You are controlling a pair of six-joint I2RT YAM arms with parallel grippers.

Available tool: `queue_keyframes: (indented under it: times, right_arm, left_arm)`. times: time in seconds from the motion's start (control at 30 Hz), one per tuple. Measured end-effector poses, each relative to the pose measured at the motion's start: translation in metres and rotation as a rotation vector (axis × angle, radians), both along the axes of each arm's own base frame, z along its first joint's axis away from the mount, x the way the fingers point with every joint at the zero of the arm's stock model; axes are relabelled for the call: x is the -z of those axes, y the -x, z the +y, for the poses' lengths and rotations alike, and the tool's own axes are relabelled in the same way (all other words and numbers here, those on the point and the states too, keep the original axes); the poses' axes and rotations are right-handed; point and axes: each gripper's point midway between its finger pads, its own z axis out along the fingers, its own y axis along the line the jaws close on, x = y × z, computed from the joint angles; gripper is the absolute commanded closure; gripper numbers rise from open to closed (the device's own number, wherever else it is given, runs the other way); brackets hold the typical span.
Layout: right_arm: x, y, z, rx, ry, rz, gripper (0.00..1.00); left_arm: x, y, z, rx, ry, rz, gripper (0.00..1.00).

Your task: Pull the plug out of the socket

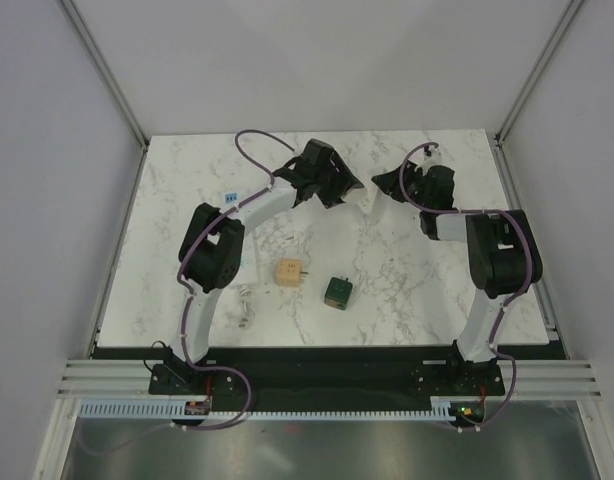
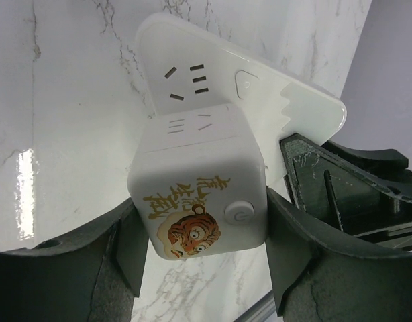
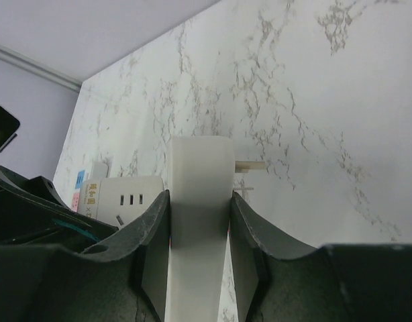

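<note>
Left wrist — white plug [image 2: 199, 201], tiger-printed

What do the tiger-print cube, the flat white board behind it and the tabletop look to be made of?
Tiger cube: glossy moulded white plastic, going by the soft highlights, rounded edges and printed picture.
Flat board: similar smooth white plastic with moulded slots.
Tabletop: marble look with grey veining and polished glare. Real stone or laminate, cannot tell.

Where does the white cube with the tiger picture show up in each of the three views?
Top external: the cube is the white speck at upper centre, between left claw and right claw.
Left wrist: dead centre, gripped in the left claw.
Right wrist: lower left, beside the flat white plate.
Shared landmark: that plate, pinched in the right claw.
</note>
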Motion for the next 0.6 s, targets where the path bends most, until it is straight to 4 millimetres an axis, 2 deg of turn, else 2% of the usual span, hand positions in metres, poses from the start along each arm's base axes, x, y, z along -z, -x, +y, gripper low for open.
queue_keyframes:
  times: [0.13,0.3,0.6]
  right_arm:
    - [-0.007,-0.001,-0.001,0.016,0.039,-0.059,1.0]
    - [-0.015,0.001,0.001,0.021,0.093,-0.127,1.0]
    - [-0.044,0.003,0.01,0.004,0.142,-0.262,1.0]
  left_arm:
    - [-0.002,0.0,-0.004,-0.033,0.074,0.042,0.98]
    - [-0.004,0.001,-0.005,-0.048,0.08,0.046,0.98]
    - [-0.027,0.001,-0.001,-0.053,0.087,0.025,0.98]
